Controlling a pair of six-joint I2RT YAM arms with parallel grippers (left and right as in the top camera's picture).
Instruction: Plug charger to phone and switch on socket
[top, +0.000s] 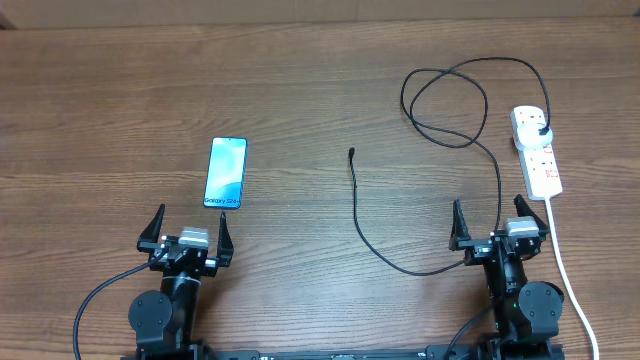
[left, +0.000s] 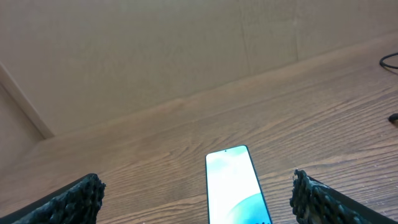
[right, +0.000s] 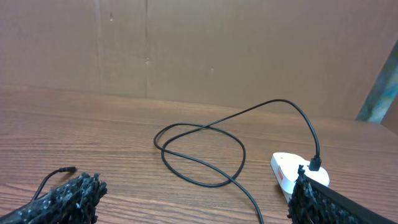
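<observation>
The phone (top: 226, 173) lies flat on the wooden table at left, screen lit, "Galaxy S24" text at its near edge; it also shows in the left wrist view (left: 235, 186). My left gripper (top: 190, 229) is open and empty just short of it. The black charger cable (top: 437, 128) loops across the right side; its connector tip (top: 352, 153) lies loose mid-table and its plug (top: 541, 131) sits in the white socket strip (top: 537, 151). In the right wrist view the cable (right: 205, 155) and strip (right: 291, 172) lie ahead. My right gripper (top: 496, 224) is open and empty, near the strip's close end.
The strip's white cord (top: 566, 270) runs down the right side past my right arm to the front edge. A plain brown wall (right: 205, 50) stands behind the table.
</observation>
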